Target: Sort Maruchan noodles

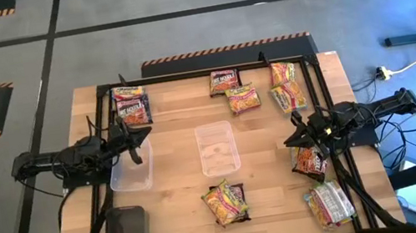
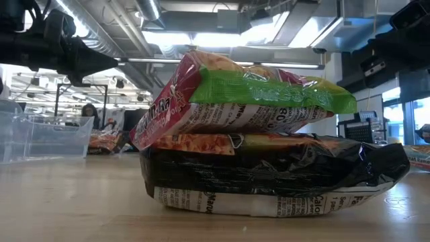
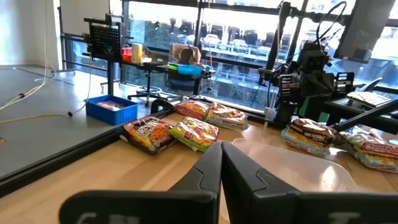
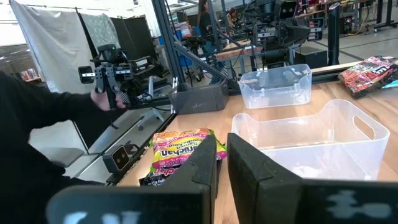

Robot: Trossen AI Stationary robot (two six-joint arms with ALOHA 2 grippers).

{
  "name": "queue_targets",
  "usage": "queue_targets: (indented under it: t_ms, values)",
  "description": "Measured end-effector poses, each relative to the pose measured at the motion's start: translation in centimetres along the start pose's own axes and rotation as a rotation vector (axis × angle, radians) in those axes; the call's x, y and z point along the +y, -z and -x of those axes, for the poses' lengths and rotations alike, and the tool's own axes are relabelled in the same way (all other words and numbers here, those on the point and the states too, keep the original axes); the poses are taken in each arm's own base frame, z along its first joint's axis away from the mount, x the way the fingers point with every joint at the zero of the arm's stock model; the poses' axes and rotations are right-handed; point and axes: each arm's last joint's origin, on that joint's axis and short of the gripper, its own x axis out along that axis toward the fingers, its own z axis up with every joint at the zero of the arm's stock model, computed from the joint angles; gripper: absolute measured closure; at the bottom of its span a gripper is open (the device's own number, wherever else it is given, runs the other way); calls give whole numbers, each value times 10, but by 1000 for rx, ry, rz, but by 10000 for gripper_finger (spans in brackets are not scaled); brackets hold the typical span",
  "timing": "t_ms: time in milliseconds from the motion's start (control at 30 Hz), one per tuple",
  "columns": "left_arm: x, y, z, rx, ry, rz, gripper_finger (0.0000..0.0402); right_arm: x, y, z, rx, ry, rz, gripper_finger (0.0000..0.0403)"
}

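Left claw [image 1: 134,137]: hovers over the left tray [image 1: 131,170], at its far edge. Fingers [image 3: 214,171] pressed together, tips meeting, nothing between them. Touches nothing that can be seen.

Far-left corner of table [image 1: 182,214]: two packets [image 1: 132,105], one yellow-topped, one dark, lying side by side or overlapping; cannot tell which.

Centre: second clear tray [image 1: 217,148], nothing visible inside in the high view. It stands apart from the left tray.

Near edge, centre: small stack [image 1: 226,202] of packets. Low view shows it close up: a red-and-green packet [image 2: 242,97] on top, tilted, a dark one [image 2: 269,168] beneath, with an orange edge between them.

Far edge, centre: dark packet [image 1: 223,80] with a yellow one [image 1: 244,98] just beside it, toward the near side.

Far-right: two or three more packets [image 1: 286,86] in a loose row along the frame rail.

Right claw [image 1: 296,137]: high over the right side of the table, pointed toward the centre tray. Fingers [image 4: 208,165] nearly together with a narrow slit between; nothing pinched. In its wrist view a yellow-and-pink packet [image 4: 180,146] lies on the table just beyond the tips; no contact.

Under the right arm: a dark red packet [image 1: 310,160]. Near-right corner: pale packets [image 1: 329,203] in a heap.

A sleeve [image 4: 37,143] of a person shows in the right wrist view, beyond the table.
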Motion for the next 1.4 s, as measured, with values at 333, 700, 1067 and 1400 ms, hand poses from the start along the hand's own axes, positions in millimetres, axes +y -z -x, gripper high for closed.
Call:
queue_targets:
  t_ms: [333,700,1067,1400]
  values:
    - [-1,-13,1,-128,-15,-4,398,-7,-12,2,-167,317,62,374]
    - [3,-27,1,-258,-109,-27,398,-21,-24,6,-287,693,45,375]
    - [5,-33,-13,-214,-128,-64,398,-49,-31,-10,-187,909,-21,375]
    - [7,-27,-25,-162,-164,21,398,-71,-22,-14,-94,1012,-26,374]
